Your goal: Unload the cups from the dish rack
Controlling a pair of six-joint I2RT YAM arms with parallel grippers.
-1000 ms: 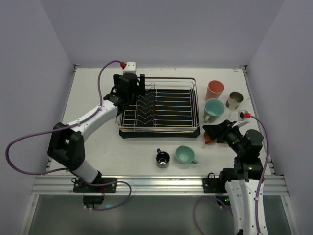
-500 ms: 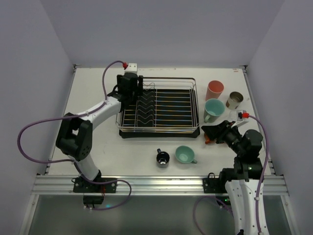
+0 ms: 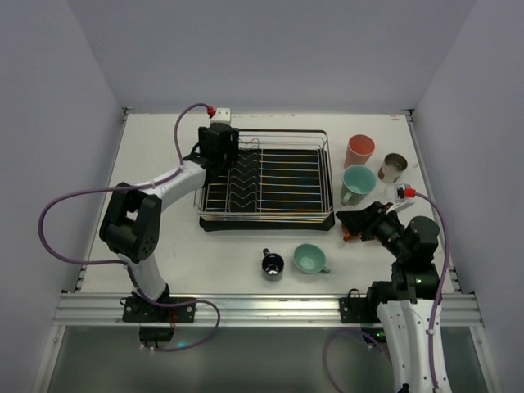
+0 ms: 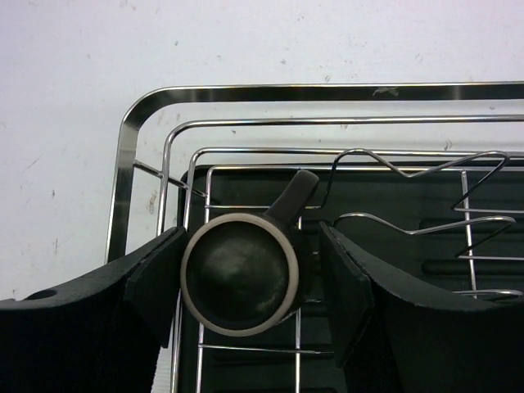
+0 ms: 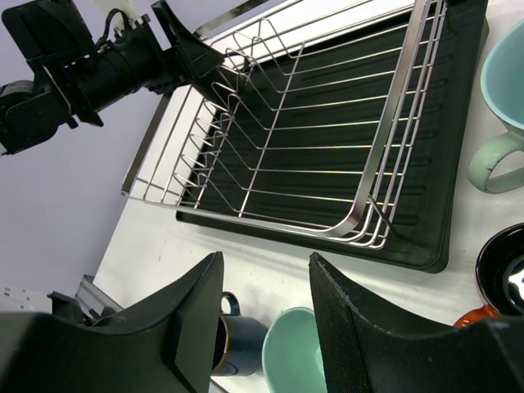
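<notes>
Dish rack [image 4: 286, 92]: silver wire, zigzag dividers, black ribbed tray. Its far-left corner holds one round, dark, cream-ringed cup [image 4: 237, 274] with a handle. Left end effector [image 4: 252, 282] flanks it closely, clamp undeterminable; right end effector [image 5: 264, 282] stands apart, empty.

Your left arm [image 3: 131, 225] has folded in, its elbow swinging closer to the dish rack [image 4: 311, 92]. Your left gripper [image 4: 250, 282] has edged farther back over the rack's far-left corner. Its jaws have narrowed a lot and now flank the black cup [image 4: 237, 278] with the cream rim.
</notes>
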